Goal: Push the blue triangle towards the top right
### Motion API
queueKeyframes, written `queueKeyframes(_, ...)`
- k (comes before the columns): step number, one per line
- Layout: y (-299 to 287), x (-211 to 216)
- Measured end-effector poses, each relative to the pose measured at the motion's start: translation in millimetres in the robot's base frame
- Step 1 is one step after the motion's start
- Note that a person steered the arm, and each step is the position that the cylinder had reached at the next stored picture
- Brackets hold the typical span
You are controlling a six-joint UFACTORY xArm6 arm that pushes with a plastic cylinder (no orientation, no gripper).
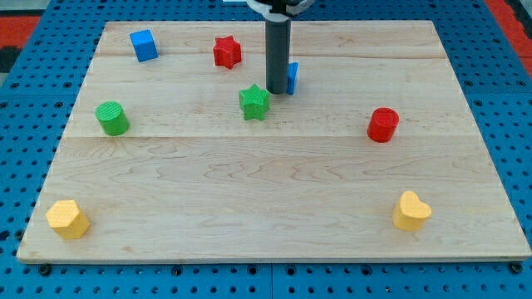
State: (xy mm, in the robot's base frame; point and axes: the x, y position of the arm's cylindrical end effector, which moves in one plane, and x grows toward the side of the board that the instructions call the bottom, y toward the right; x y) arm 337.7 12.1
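Observation:
The blue triangle (293, 77) sits in the upper middle of the wooden board (274, 216), mostly hidden behind my dark rod; only a sliver of it shows on the rod's right. My tip (275, 90) rests on the board touching the triangle's left side. A green star (254, 102) lies just below and left of my tip.
A red star (226, 51) and a blue cube (143, 45) lie at the view's top left. A green cylinder (111, 118) is at the left, a red cylinder (383, 124) at the right. A yellow hexagon block (66, 218) and a yellow heart (411, 210) sit in the bottom corners.

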Motion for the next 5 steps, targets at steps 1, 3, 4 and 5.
queueKeyframes(1,32.7,-27.1)
queueKeyframes(3,116.8,-61.0)
queueKeyframes(4,51.3,-38.5)
queueKeyframes(5,-50.5,5.4)
